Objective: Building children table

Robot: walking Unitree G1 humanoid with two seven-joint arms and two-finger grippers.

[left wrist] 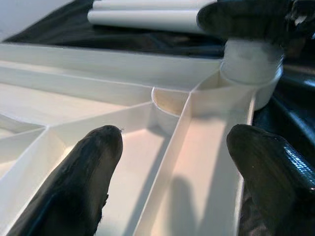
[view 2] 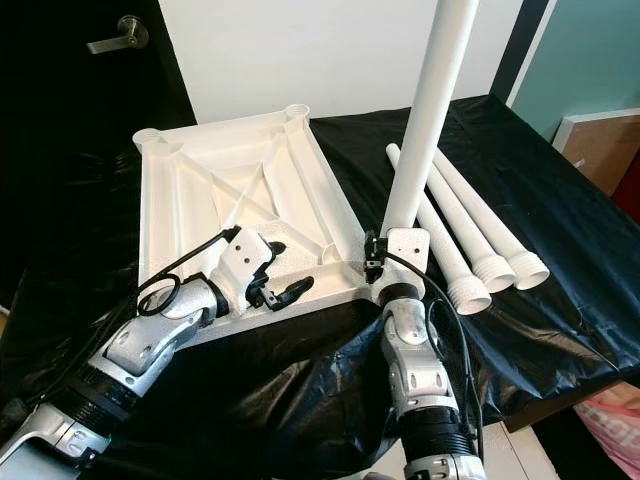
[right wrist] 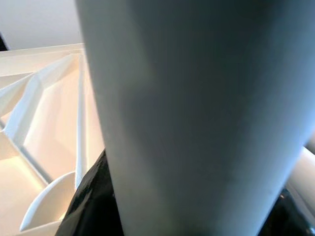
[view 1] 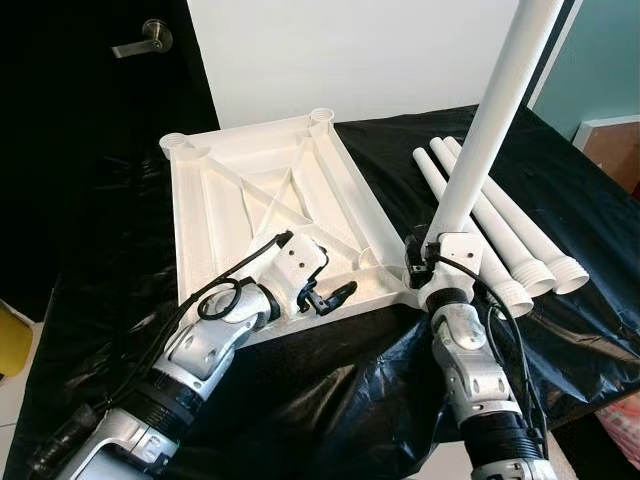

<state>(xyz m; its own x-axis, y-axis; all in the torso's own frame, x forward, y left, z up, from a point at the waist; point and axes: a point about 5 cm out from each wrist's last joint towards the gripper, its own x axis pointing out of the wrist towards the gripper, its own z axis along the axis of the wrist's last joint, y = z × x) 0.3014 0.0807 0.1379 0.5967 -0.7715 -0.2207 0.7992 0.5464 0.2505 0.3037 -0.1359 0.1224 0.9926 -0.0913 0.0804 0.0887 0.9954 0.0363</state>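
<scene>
The white table top (view 1: 250,185) lies upside down on a black sheet, ribs facing up. A white table leg (view 1: 492,115) stands upright in the top's near right corner socket (left wrist: 251,64). My right gripper (view 1: 424,262) is shut on the leg just above the socket, and the leg (right wrist: 197,118) looms close in the right wrist view. My left gripper (view 1: 332,296) hovers open over the top's near edge. Its fingers (left wrist: 93,167) stand wide apart on either side of a rib. Three spare legs (view 1: 505,235) lie side by side to the right.
The black sheet (view 1: 330,400) drapes over the front edge of the support. A dark door with a lever handle (view 1: 140,42) stands at the back left, a white wall behind. A yellow object (view 1: 10,340) sits low left and a brown box (view 1: 615,150) far right.
</scene>
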